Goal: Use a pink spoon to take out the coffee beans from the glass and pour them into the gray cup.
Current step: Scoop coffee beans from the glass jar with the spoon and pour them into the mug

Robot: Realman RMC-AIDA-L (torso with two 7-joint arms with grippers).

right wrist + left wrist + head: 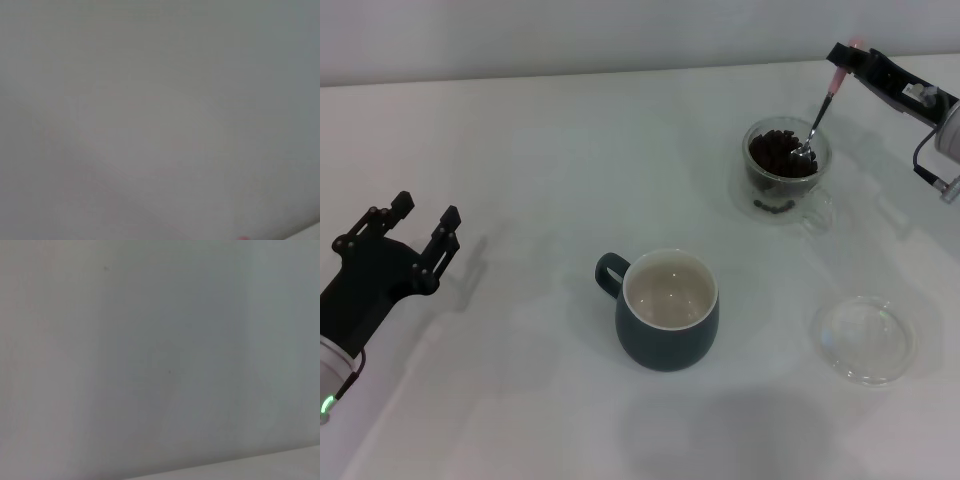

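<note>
Pink-handled and steeply tilted, the pink spoon (819, 110) is pinched at its upper end by the right gripper (843, 60), clamped on the handle at about 1 o'clock on the white tabletop (520, 130). Its metal bowl dips among the coffee beans (778, 152) filling the glass (786, 170), which stands just below the gripper, its clear handle turned toward 5 o'clock. A few beans show low inside the glass wall. The gray cup (665, 312) sits near the centre, well apart from the glass, its loop handle pointing toward 10 o'clock and its off-white inside showing no beans. A flat clear dish (865, 340) lies at 4 o'clock, near the cup. The left gripper (418, 225) hovers at 9 o'clock, fingers spread and holding nothing. Both wrist views show only a plain pale surface.
</note>
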